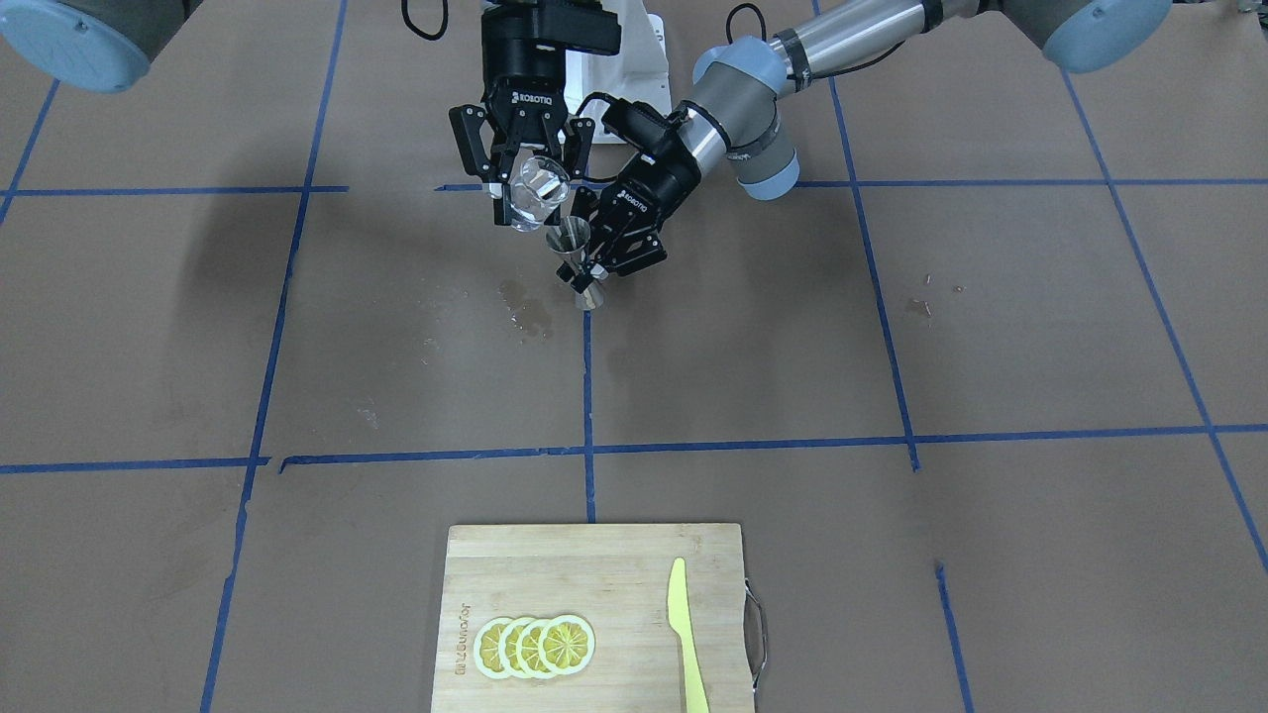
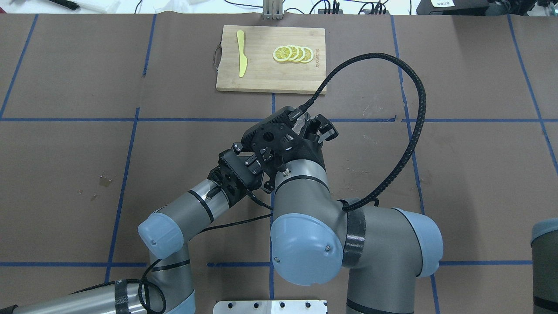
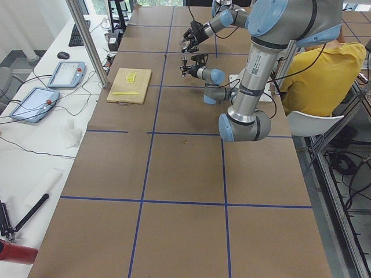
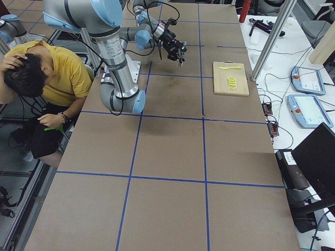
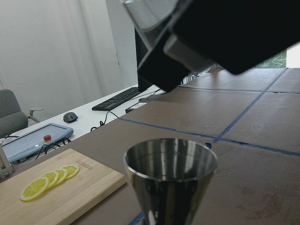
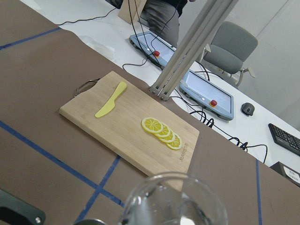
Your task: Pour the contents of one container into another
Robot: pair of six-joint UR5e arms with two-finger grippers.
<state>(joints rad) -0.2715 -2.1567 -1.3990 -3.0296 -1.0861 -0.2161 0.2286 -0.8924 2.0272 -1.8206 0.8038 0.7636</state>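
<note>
A: Starting at the left of the front-facing view, what does the right gripper [image 1: 528, 190] have?

B: It is clamped on the glass cup [image 1: 536, 195]. The cup is held up off the table [image 1: 297, 347] and tipped, with its lip leaning down and to the right.

A: And just to the right of that?

B: The measuring cup [image 1: 575, 257], pinched around its narrow middle by the left gripper [image 1: 597, 259]. Its long axis stands close to upright, mouth open upward. Its foot is held up off the table.

A: So what relation counts here?

B: The glass cup sits higher than the measuring cup's mouth and just beside it, on the left, and the two are apart. The left wrist view shows it hanging over the mouth's upper left. I judge the lip must be squarely above the mouth before any further tipping.

A: Is anything flowing?

B: No stream shows. A damp-looking stain [image 1: 525, 309] lies on the table just left of the measuring cup, so a miss looks possible.
</note>
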